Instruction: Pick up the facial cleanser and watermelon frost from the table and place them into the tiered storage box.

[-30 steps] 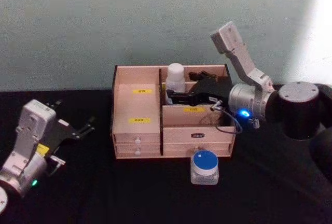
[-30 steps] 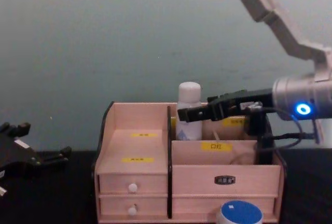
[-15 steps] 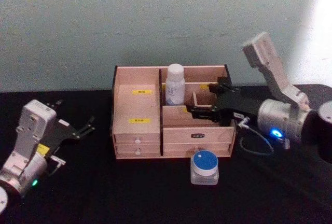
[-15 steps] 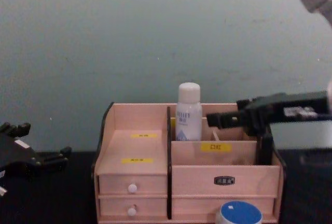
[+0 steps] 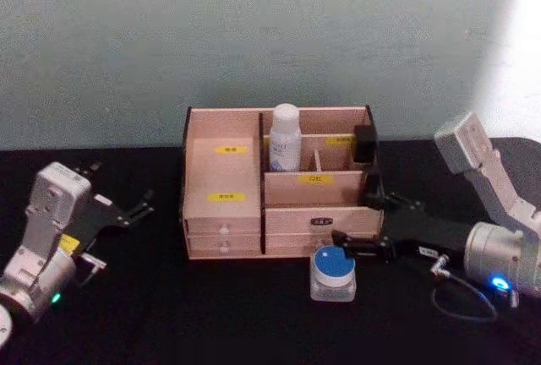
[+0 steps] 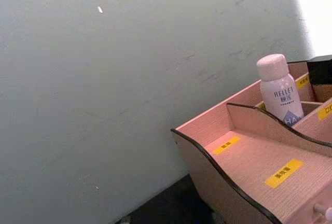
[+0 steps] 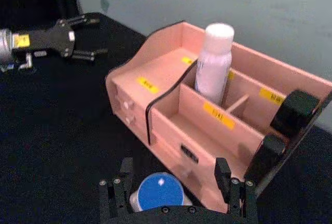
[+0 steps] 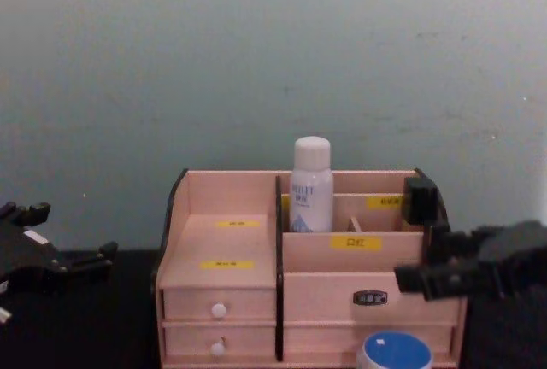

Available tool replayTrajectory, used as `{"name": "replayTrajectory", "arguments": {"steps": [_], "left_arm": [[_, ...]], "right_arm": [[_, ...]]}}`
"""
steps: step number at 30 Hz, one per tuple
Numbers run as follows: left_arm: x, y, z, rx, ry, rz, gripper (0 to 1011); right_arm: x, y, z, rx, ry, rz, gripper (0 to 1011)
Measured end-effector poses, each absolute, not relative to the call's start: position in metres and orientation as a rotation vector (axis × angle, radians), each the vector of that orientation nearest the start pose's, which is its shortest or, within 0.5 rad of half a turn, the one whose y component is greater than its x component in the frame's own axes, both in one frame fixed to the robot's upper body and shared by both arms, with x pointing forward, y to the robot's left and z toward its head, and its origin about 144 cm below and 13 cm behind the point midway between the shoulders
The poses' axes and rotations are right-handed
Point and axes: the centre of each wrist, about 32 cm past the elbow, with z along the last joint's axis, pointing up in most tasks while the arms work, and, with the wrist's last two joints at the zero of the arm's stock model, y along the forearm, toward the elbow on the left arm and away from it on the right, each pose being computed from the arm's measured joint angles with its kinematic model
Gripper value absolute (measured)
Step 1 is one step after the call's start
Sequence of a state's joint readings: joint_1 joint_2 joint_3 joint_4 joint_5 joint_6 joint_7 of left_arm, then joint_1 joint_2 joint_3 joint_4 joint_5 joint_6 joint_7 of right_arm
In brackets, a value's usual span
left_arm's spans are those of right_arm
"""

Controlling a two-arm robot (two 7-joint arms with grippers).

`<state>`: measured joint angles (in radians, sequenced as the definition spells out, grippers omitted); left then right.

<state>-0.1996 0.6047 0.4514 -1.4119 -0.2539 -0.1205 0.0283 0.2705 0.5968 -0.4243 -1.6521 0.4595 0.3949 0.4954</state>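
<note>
The bottle (image 5: 285,137) stands upright in a rear compartment of the box (image 5: 221,213). The jar (image 5: 333,270) sits on the worktop (image 5: 211,314) just in front of the box. The right gripper (image 7: 173,166) hangs close by the jar, fingers spread. The left gripper (image 5: 121,183) is parked well left of the box, fingers spread.

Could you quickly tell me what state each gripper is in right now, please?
Left gripper: open, holding nothing.
Right gripper: open, holding nothing, close by the blue-lidded jar.
</note>
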Motion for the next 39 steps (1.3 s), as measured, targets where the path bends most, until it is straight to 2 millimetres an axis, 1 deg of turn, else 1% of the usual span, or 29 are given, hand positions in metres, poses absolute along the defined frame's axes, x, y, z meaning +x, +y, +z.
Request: {"name": "replayTrajectory", "arguments": {"steps": [7,17,27,39], "left_arm": [[0.489,0.31,1.14,0.305,-0.285,1.248,1001],[0.489,0.31,1.14,0.304,-0.285,1.248,1001],[0.489,0.31,1.14,0.305,-0.285,1.248,1001],[0.489,0.31,1.14,0.304,-0.285,1.248,1001]], "right_arm": [[0.49,-0.274,1.214,-0.385,0.133,-0.692,1002],[0.488,-0.27,1.2,-0.413,0.158,-0.672,1002],[0.496,-0.264,1.191,-0.443,0.166,-0.68,1003],[0.509,-0.254,1.187,-0.468,0.148,-0.674,1002]]}}
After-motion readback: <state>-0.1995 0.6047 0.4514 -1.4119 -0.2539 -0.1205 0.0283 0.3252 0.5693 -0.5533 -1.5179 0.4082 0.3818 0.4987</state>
